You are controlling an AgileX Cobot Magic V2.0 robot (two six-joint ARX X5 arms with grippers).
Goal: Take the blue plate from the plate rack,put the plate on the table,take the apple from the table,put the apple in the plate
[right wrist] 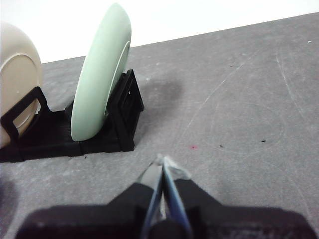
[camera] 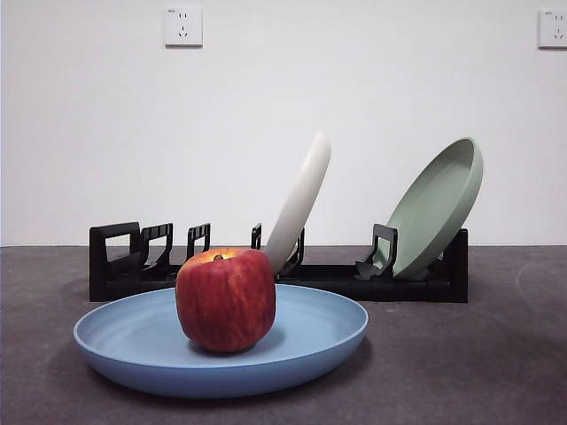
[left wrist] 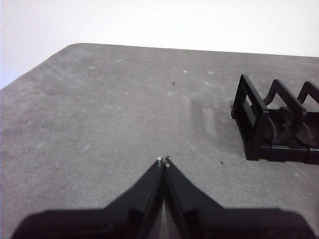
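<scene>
The red apple [camera: 225,299] stands inside the blue plate [camera: 319,341], which lies flat on the dark grey table [camera: 478,354] in front of the black plate rack [camera: 115,266]. My left gripper [left wrist: 163,161] is shut and empty, over bare table beside the rack's end handle [left wrist: 251,117]. My right gripper [right wrist: 163,162] is shut and empty, over bare table near the rack's other end [right wrist: 124,117]. Neither gripper shows in the front view.
A cream-white plate [camera: 301,199] leans in the rack's middle and a sage-green plate [camera: 438,204] leans at its right end; both also show in the right wrist view, cream-white plate [right wrist: 17,74] and sage-green plate [right wrist: 102,69]. A white wall stands behind.
</scene>
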